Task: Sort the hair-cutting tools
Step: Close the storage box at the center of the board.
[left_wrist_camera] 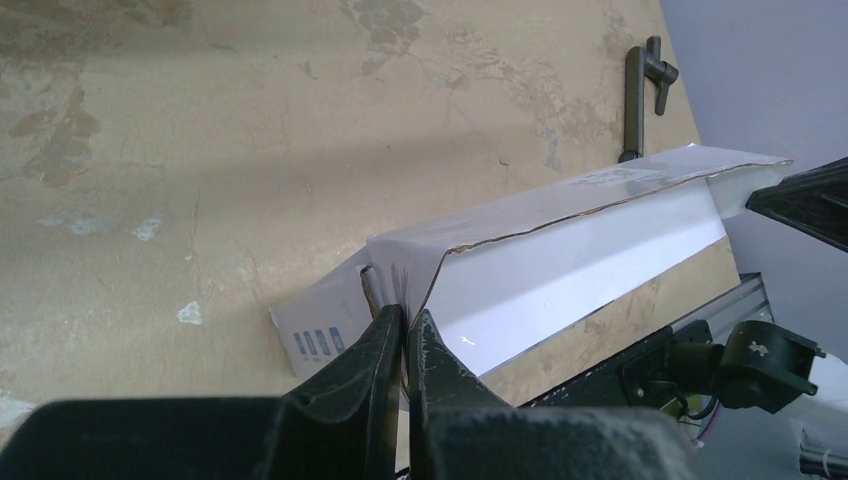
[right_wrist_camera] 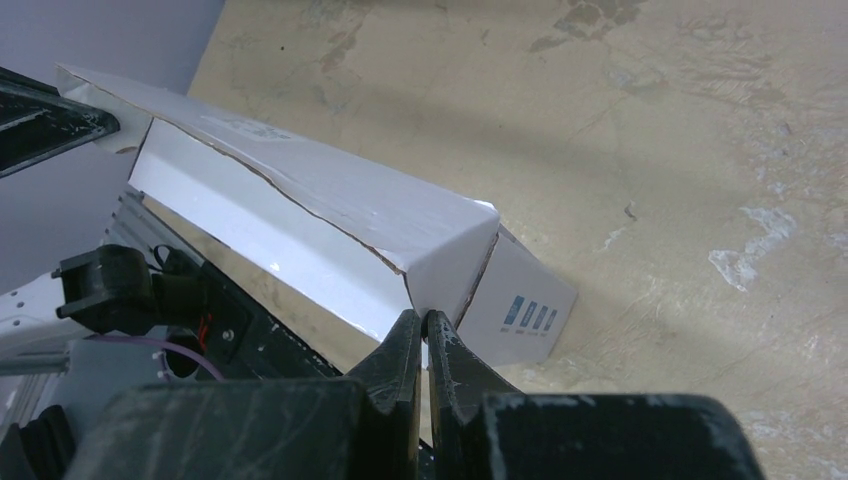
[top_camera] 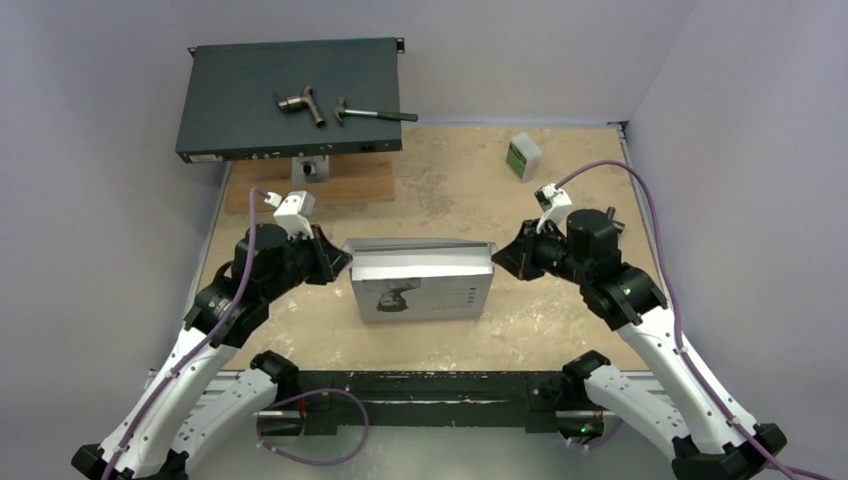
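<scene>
Hair-cutting tools do not show in any view; I judge that they lie inside the white rectangular cardboard box (top_camera: 422,280) at the middle of the surface (top_camera: 560,190), between the two arms. The box's printed front, with a portrait on it, faces the near edge.

The left end effector (top_camera: 335,262) is pinched shut on the left end of the box's white cardboard lid (top_camera: 420,248). The right end effector (top_camera: 503,258) is pinched shut on the lid's right end. The lid stands partly raised like a tent, and the wrist views show only its plain white underside and the box's printed outer faces, not the contents.

The cardboard looks thin, light and easily creased, and its edge is already ragged, so the folded corners are the firmer places to hold. Uneven pulling could tear it or drag the whole box. The tools themselves are probably light, hard and smooth. A slim body would be best taken across its middle, and small pieces by their solid backs.

At the far left a dark flat metal case (top_camera: 250,100) carries a grey metal pipe fitting (top_camera: 300,103) and a grey hammer (top_camera: 375,114). A small white-and-green carton (top_camera: 523,156) stands at the far right.
</scene>
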